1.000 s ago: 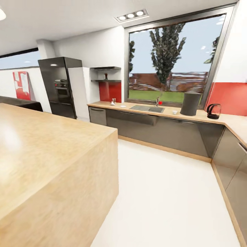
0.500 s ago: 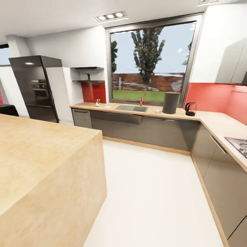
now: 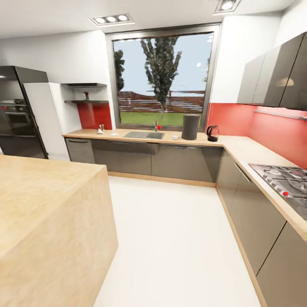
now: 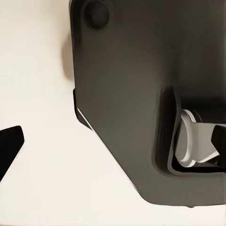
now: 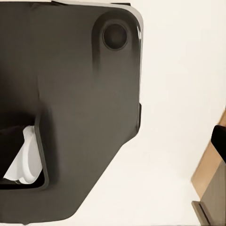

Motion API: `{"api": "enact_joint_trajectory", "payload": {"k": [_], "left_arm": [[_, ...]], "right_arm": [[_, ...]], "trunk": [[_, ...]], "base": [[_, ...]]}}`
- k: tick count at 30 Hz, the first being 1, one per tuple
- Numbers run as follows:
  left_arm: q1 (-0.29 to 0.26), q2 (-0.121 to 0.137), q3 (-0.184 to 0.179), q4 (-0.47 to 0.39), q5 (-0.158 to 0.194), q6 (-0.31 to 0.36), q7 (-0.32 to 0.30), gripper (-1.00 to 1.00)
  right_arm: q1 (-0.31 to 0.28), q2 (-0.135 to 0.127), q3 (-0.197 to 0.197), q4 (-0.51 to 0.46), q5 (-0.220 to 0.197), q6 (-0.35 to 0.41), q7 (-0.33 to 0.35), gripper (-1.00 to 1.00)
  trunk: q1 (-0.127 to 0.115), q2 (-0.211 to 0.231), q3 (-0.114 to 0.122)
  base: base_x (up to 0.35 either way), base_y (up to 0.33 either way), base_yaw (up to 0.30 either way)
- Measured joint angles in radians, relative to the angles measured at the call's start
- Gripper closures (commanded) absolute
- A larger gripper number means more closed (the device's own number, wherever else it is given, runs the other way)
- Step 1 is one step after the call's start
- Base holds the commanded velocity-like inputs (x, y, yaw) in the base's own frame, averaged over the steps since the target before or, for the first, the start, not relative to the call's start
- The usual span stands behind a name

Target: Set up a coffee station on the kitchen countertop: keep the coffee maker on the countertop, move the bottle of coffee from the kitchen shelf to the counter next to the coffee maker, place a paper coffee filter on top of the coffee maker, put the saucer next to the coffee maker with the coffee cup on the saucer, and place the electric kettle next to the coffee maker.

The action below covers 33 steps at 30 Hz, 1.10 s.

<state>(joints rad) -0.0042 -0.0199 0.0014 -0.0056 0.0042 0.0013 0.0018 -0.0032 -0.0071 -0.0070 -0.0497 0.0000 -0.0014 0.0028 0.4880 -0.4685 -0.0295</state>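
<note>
Across the room, the tall dark grey coffee maker (image 3: pixel 190 126) stands on the pale countertop (image 3: pixel 238 147) under the window. The glass electric kettle (image 3: pixel 212 133) sits just right of it, and the tiny white coffee cup (image 3: pixel 175 137) just left. Far to the left on the same counter lie the white paper coffee filter (image 3: pixel 99 131) and the flat saucer (image 3: pixel 114 134). The bottle of coffee (image 3: pixel 86 96) is a small dark shape on the wall shelf. My left gripper (image 4: pixel 113 141) and right gripper (image 5: pixel 113 141) hang open over the robot's dark base and white floor, holding nothing.
A big wooden island (image 3: pixel 42 204) fills the near left. A steel sink (image 3: pixel 144 135) lies left of the cup. A gas hob (image 3: pixel 283 179) sits in the counter's right leg. A black oven tower (image 3: pixel 17 115) stands far left. White floor (image 3: pixel 170 238) runs between island and cabinets.
The head camera has swung to the right, so the whole kitchen has slid left in the picture. The counter's right leg, the hob and the wall cabinets have come into view. Nothing on the counter moved.
</note>
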Motion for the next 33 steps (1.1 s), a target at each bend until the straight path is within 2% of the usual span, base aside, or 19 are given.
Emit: {"api": "enact_joint_trajectory", "payload": {"k": [10, 17, 25, 33], "left_arm": [[-0.001, 0.0, 0.0, 0.0, 0.0, 0.0, 0.0, -1.0], [-0.001, 0.001, 0.0, 0.0, 0.0, -0.001, 0.0, -1.0], [-0.002, 0.001, 0.0, 0.0, 0.0, -0.001, -0.002, -1.0], [-0.004, 0.006, -0.005, -0.001, -0.006, -0.019, -0.01, -1.0]], "right_arm": [[0.0, 0.001, 0.0, -0.001, 0.0, 0.0, 0.0, -1.0], [0.0, 0.002, 0.0, -0.001, 0.0, 0.0, 0.0, -1.0], [0.0, 0.008, 0.003, -0.001, 0.0, -0.002, -0.005, -1.0], [-0.001, 0.01, 0.004, -0.063, 0.0, -0.003, -0.005, -1.0]], "trunk": [[-0.038, 0.069, 0.03], [-0.038, 0.069, 0.03], [-0.038, 0.069, 0.03], [-0.039, 0.069, 0.03]], "base": [[0.0, 0.0, -0.3], [0.0, 0.0, -0.283], [0.0, 0.0, -0.043], [0.101, 0.0, -0.001]]}}
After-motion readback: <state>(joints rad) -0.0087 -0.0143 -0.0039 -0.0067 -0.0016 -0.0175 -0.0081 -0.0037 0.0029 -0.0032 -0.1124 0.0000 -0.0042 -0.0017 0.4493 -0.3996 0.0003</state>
